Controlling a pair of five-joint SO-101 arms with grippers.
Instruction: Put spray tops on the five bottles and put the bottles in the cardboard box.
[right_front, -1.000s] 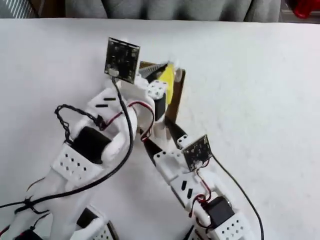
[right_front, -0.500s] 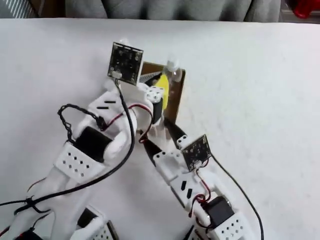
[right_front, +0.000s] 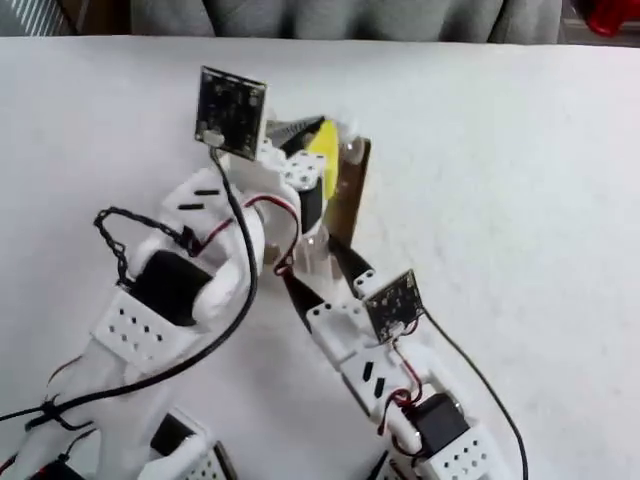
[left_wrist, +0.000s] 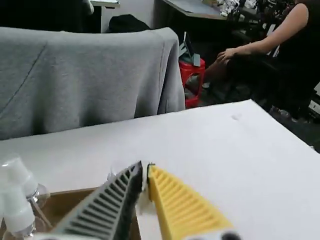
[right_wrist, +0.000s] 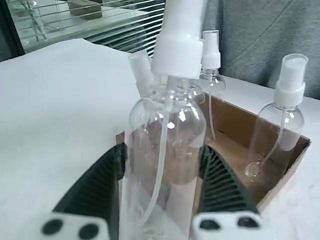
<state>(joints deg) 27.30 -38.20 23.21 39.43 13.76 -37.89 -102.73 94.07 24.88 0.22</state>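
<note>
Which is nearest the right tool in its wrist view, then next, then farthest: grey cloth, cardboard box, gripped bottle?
1. bottle, held in the right tool.
2. cardboard box, just beyond on the table.
3. grey cloth, behind the table's far edge.

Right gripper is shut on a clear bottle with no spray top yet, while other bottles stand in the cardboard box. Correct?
Not quite: the bottle in the right gripper already carries a white spray top, as the right wrist view shows. The other bottles do stand in the cardboard box.
</note>
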